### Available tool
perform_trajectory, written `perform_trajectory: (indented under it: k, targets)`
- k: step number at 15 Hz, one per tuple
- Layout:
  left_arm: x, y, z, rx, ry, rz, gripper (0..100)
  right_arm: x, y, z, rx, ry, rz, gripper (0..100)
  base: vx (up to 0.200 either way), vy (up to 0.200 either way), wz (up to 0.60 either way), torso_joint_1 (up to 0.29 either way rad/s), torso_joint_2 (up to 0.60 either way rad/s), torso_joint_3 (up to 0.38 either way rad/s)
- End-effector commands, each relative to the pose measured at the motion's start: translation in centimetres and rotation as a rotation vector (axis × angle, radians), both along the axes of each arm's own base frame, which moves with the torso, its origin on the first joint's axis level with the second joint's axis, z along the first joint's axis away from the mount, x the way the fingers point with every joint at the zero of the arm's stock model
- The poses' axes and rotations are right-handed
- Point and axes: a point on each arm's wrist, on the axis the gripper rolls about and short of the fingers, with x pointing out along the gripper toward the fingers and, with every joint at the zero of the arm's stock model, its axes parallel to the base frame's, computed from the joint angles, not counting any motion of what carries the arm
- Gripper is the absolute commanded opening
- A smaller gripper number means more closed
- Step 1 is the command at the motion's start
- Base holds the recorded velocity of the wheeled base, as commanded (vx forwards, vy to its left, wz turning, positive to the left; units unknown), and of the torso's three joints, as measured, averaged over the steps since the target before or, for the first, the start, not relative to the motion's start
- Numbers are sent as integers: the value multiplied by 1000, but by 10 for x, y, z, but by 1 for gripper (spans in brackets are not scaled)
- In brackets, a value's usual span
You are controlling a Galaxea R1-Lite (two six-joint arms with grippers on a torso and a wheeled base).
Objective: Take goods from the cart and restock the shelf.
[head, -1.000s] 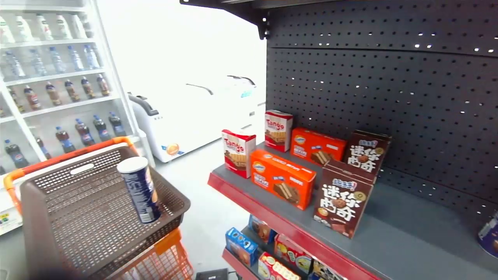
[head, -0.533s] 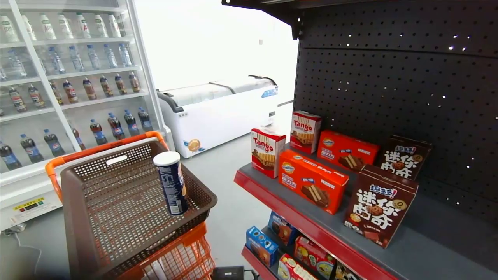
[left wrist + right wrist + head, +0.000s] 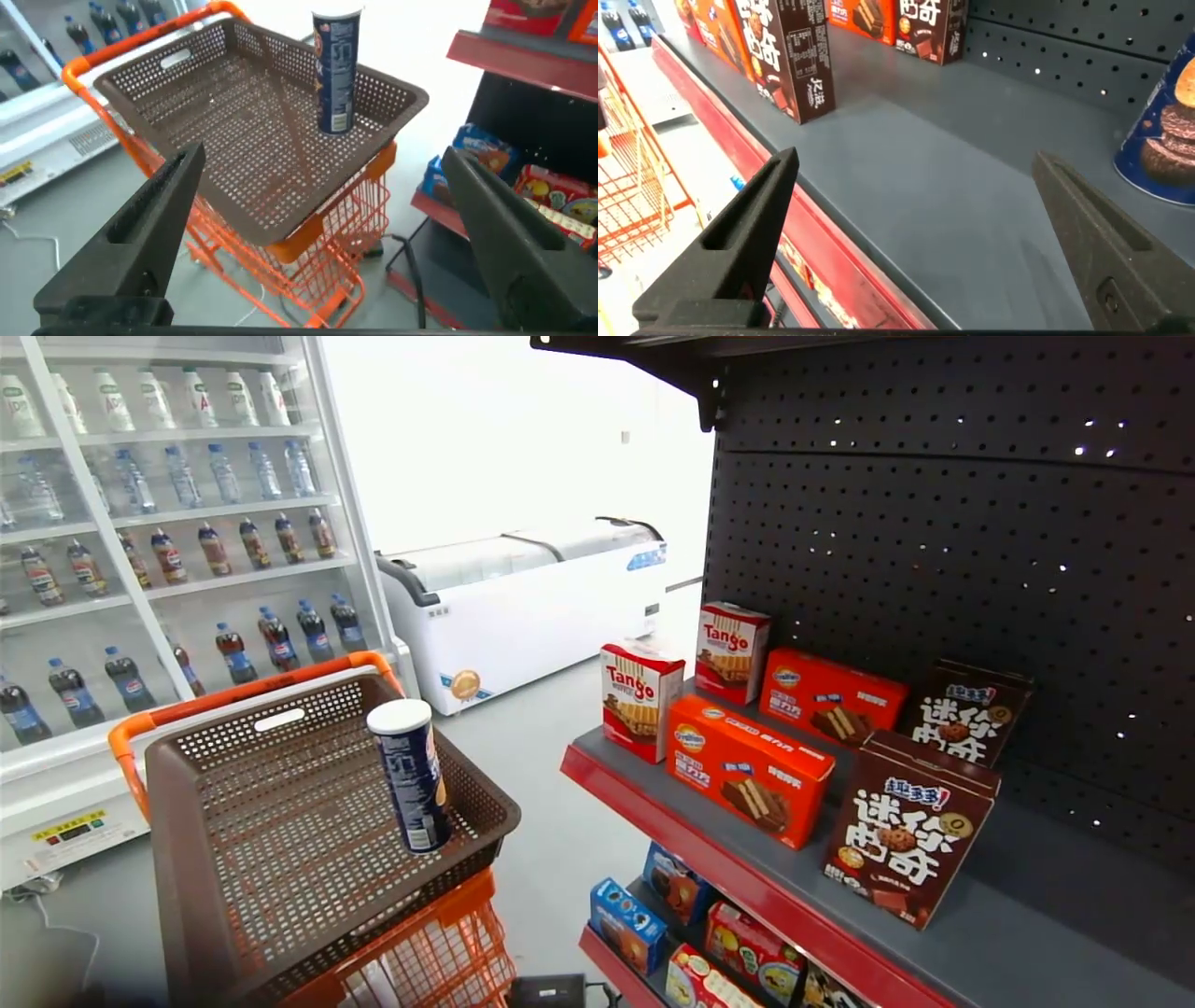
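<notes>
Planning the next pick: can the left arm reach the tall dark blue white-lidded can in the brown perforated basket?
Probably yes: the left gripper is open, facing the can, with nothing between them.

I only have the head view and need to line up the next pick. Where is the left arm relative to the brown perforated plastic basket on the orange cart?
Observer: The left gripper points down at the brown perforated plastic basket from above. Its jaws are wide open and empty, and the tall dark-blue tube can with a white lid stands ahead of them.
Operator: And the right arm?
Observer: The right gripper is over a bare stretch of the grey shelf board with its jaws open and holding nothing. A blue round can printed with biscuits stands off to one side of it.
</notes>
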Motion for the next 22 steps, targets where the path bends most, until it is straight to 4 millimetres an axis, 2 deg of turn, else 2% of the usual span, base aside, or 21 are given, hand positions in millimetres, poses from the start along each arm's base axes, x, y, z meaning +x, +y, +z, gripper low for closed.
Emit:
perform_trajectory:
  k: [1, 4, 5, 8, 10, 11, 15, 19, 22]
  targets:
    - [74, -1, 7, 13, 233, 5, 100, 0, 0, 0, 0, 2, 0, 100, 0, 0, 0, 0, 0, 0]
    - [119, -2, 2, -7, 285, -59, 100, 0, 0, 0, 0, 2, 2, 100, 0, 0, 0, 0, 0, 0]
    - [142, -2, -2, 25, 319, -84, 100, 0, 0, 0, 0, 2, 0, 100, 0, 0, 0, 0, 0, 0]
    - [190, -3, -20, 38, 335, -95, 100, 0, 0, 0, 0, 2, 2, 100, 0, 0, 0, 0, 0, 0]
    - [212, -3, -29, 37, 327, -93, 100, 0, 0, 0, 0, 2, 2, 100, 0, 0, 0, 0, 0, 0]
    - [232, -4, -39, 40, 335, -100, 100, 0, 0, 0, 0, 2, 0, 100, 0, 0, 0, 0, 0, 0]
    - [286, -9, -68, 46, 273, -115, 100, 0, 0, 0, 0, 2, 0, 100, 0, 0, 0, 0, 0, 0]
    - [323, -14, -94, 49, 250, -125, 100, 0, 0, 0, 0, 2, 0, 100, 0, 0, 0, 0, 0, 0]
    - [335, -15, -109, 50, 239, -125, 100, 0, 0, 0, 0, 2, 0, 100, 0, 0, 0, 0, 0, 0]
